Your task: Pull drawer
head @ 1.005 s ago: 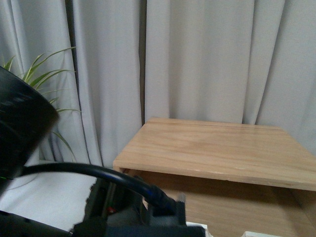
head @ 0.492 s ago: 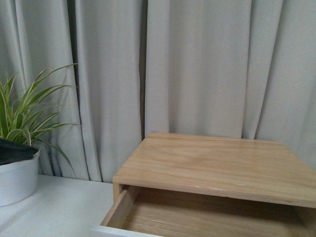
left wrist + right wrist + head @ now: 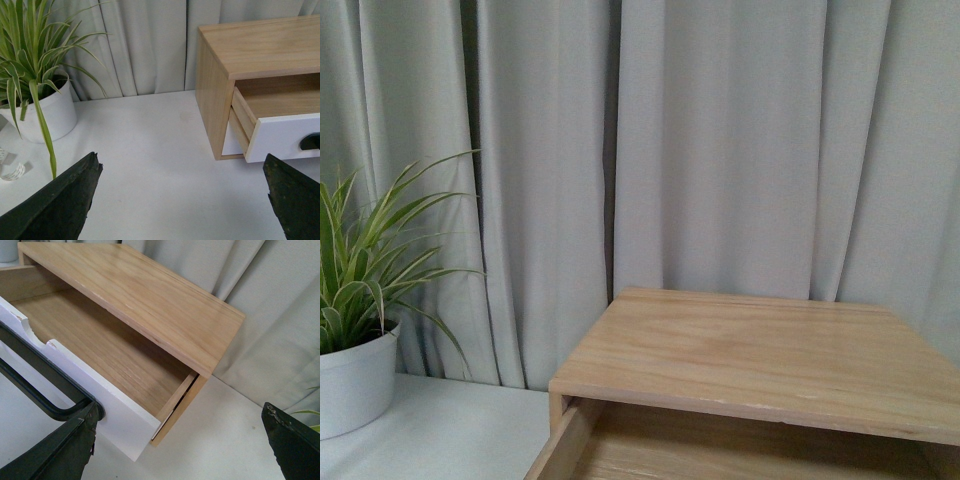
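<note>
The left hand (image 3: 182, 200) shows only in its own wrist view, as two dark fingertips (image 3: 55, 205) spread wide, with nothing between them but the bare white desk (image 3: 145, 150). It hangs above the desk, well apart from everything on it.

Furthest left on the desk stands a potted plant (image 3: 360, 290), long striped green leaves rising from a white pot. In the left wrist view a small curl of white tape (image 3: 12, 172) lies on the desk just beside the pot. Pale grey curtains (image 3: 720, 140) hang behind the whole scene.

To the right of the plant sits the light wood cabinet (image 3: 750, 350), its flat top bare. Beneath that top the drawer (image 3: 285, 135) is pulled partway out: its white front panel stands clear of the cabinet's front edge, a light wood side is exposed between the panel and the cabinet, and the wooden floor inside can be seen. The right wrist view shows the semicircular notch in the panel's top edge and a black handle (image 3: 35, 385) running along its face.

The right hand (image 3: 177, 445) is also spread wide, its two dark fingertips (image 3: 60, 450) far apart and gripping nothing. One fingertip lies just beside the black handle; whether it touches is unclear. The other hangs off past the cabinet's far corner.
</note>
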Robot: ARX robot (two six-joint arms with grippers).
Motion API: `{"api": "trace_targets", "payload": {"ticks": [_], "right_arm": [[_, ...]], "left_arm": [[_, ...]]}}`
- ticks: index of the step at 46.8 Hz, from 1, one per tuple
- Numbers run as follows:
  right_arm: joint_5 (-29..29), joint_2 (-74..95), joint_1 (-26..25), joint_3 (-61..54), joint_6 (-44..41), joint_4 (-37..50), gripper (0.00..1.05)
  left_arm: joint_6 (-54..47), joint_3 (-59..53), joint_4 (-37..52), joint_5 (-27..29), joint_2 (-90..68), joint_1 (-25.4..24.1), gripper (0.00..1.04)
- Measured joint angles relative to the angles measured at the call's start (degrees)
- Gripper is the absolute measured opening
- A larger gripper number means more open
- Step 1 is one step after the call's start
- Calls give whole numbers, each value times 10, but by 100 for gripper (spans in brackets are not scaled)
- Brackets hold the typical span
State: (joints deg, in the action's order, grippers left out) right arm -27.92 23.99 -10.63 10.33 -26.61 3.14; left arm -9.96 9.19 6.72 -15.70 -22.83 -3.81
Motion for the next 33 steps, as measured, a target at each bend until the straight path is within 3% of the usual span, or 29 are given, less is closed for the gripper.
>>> {"api": "trace_targets", "payload": {"ticks": [2, 4, 7, 10, 16, 18, 27, 29, 33], "right_arm": [[10, -1, 3, -1, 7, 3, 96], [133, -20, 49, -29, 71, 68, 86], [226, -38, 89, -49, 144, 104, 75], [268, -52, 101, -55, 192, 107, 65], [278, -71, 103, -65, 238, 100, 43], [278, -80, 104, -70, 247, 94, 33], [278, -108, 105, -79, 256, 78, 1], [278, -113, 105, -81, 257, 74, 1], [278, -128, 105, -99, 258, 80, 1]], "left_arm": [[8, 0, 0, 0, 0, 0, 99], [15, -2, 4, 10, 1, 3, 98], [50, -25, 61, 108, 14, 26, 86], [69, -34, 71, 145, 26, 33, 77], [87, -47, 70, 157, 47, 36, 56], [89, -54, 64, 157, 57, 36, 43], [92, -64, 49, 156, 84, 37, 12], [92, -66, 45, 157, 90, 37, 5], [96, -70, 38, 157, 102, 37, 4]]}}
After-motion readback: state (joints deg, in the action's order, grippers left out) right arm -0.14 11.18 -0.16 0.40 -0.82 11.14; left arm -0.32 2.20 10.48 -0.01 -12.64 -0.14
